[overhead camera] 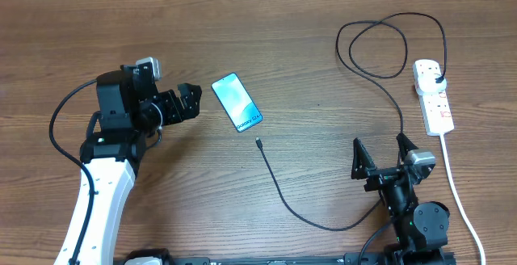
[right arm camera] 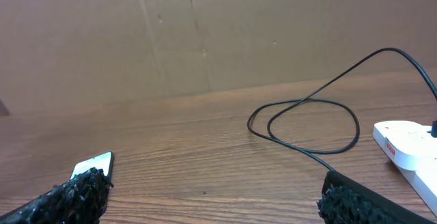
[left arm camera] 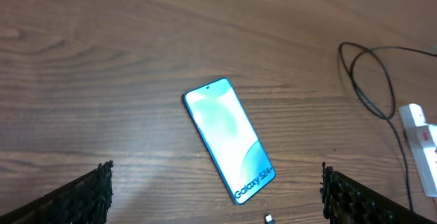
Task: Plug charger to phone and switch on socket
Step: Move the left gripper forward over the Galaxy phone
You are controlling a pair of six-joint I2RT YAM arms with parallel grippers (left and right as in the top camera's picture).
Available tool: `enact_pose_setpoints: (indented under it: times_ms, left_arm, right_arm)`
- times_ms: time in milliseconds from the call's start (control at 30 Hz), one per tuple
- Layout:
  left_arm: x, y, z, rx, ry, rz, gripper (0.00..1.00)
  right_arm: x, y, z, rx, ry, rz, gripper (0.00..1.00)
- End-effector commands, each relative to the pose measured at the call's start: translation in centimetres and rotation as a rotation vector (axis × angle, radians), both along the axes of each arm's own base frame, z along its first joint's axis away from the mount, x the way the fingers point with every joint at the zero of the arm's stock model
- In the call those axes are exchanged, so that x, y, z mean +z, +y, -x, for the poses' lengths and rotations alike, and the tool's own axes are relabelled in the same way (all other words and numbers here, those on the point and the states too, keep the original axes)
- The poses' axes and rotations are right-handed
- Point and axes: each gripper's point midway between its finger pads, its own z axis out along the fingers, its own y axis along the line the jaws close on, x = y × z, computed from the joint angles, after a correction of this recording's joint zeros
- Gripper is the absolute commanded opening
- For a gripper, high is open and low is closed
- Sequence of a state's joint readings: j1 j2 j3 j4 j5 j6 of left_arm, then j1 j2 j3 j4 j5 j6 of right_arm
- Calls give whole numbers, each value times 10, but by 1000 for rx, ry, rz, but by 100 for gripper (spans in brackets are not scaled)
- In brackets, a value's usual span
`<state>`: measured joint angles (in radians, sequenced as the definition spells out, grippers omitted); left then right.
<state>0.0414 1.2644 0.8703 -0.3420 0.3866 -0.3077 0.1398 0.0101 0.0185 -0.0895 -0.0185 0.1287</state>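
The phone (overhead camera: 237, 103) lies flat on the wooden table, its teal screen up; it also shows in the left wrist view (left arm camera: 229, 138) and, partly, in the right wrist view (right arm camera: 95, 162). My left gripper (overhead camera: 192, 101) is open just left of the phone, hovering with the phone ahead between its wide jaws (left arm camera: 217, 179). The charger (overhead camera: 279, 188) is a thin black cable whose connector tip (overhead camera: 258, 142) (left arm camera: 269, 218) lies free below the phone. Its black plug (overhead camera: 436, 77) sits in the white socket (overhead camera: 434, 95) (right arm camera: 410, 142). My right gripper (overhead camera: 379, 144) (right arm camera: 213, 183) is open and empty.
The cable loops (overhead camera: 380, 47) (right arm camera: 307, 115) at the back right beside the socket. The socket's white cord (overhead camera: 456, 192) runs down the right side to the front edge. A brown wall (right arm camera: 205, 33) stands behind the table.
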Motion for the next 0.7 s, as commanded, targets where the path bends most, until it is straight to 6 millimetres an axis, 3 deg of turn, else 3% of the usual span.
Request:
enact_pose_setpoints:
  times_ms: [0, 233, 433, 667]
  left_arm:
    - [12, -3, -6, -27, -36, 9, 100]
    - [17, -4, -9, -22, -57, 19, 99]
    - [20, -3, -12, 138, 25, 213, 100]
    - [22, -6, -13, 152, 28, 241, 100]
  right_arm:
    - [-2, -1, 0, -5, -4, 6, 100]
    - [-2, -1, 0, -5, -4, 6, 100]
    - [-2, -1, 0, -5, -4, 6, 100]
    - [-2, -1, 0, -5, -4, 6, 100]
